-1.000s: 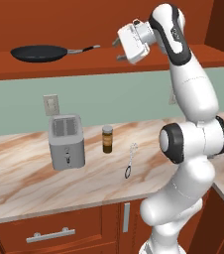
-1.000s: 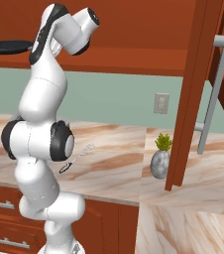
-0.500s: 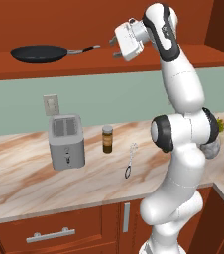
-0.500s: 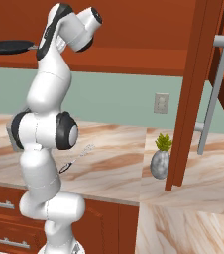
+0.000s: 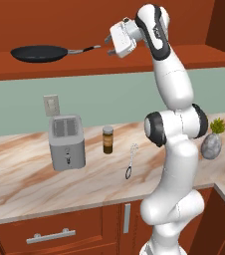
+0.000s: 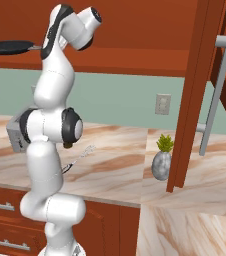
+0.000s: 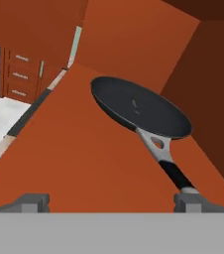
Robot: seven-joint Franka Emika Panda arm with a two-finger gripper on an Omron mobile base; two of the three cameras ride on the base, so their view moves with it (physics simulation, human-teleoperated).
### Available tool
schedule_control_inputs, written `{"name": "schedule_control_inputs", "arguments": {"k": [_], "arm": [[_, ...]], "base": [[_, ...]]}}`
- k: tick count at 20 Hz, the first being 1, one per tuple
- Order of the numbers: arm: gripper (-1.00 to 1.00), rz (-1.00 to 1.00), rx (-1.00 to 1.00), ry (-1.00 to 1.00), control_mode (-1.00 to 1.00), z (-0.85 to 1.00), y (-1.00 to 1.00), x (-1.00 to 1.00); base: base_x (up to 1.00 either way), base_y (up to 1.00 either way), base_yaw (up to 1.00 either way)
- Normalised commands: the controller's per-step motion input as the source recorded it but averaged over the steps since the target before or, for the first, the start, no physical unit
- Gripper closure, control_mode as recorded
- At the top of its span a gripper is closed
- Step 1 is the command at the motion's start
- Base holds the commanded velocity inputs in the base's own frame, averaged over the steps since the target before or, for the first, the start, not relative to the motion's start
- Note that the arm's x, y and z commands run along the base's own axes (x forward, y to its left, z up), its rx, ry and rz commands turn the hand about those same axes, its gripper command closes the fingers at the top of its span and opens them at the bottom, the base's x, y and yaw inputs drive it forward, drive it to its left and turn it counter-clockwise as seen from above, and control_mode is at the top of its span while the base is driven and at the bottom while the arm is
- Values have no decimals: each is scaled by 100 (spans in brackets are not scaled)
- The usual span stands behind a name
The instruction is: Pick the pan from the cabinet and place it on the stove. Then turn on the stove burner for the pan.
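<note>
Black non-stick pan (image 5: 40, 53) sits flat on the bottom shelf of the open reddish-brown cabinet (image 5: 134, 62), long handle (image 7: 171, 166) pointing toward the robot. Claw (image 5: 109, 45) is raised to shelf level, jaws spread wide, nothing held; in the hand view one fingertip (image 7: 191, 201) is right at the handle's end, the other well off to the side, so the handle is off-centre between them. Step in hand looks like the reach for the handle. To do it well: shift sideways to centre the handle, push further along it toward the grey joint before clenching, keep the claw level with the shelf so the tips don't scrape wood. Gripping the very tip would probably let the pan droop.

Containers: cabinet shelf holds the pan, pan itself is empty. On the worktop (image 5: 30, 189), a silver toaster (image 5: 66, 142), slots look empty; a small brown jar (image 5: 107, 140), contents unreadable; a whisk (image 5: 130, 162); a grey pot with a green plant (image 5: 212, 142).
</note>
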Motion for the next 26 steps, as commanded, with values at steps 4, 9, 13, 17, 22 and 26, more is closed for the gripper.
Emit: {"name": "schedule_control_inputs", "arguments": {"k": [4,9,13,17,22,26], "arm": [[-100,-2,0,0,-100,0,13,32],[-100,-1,0,1,-100,0,7,35],[-100,0,0,1,-100,0,0,31],[-100,0,0,2,-100,0,0,30],[-100,0,0,4,-100,0,0,28],[-100,0,0,5,-100,0,4,29]], "base": [[0,0,0],[0,0,0],[0,0,0],[0,0,0],[0,0,0],[0,0,0]]}}
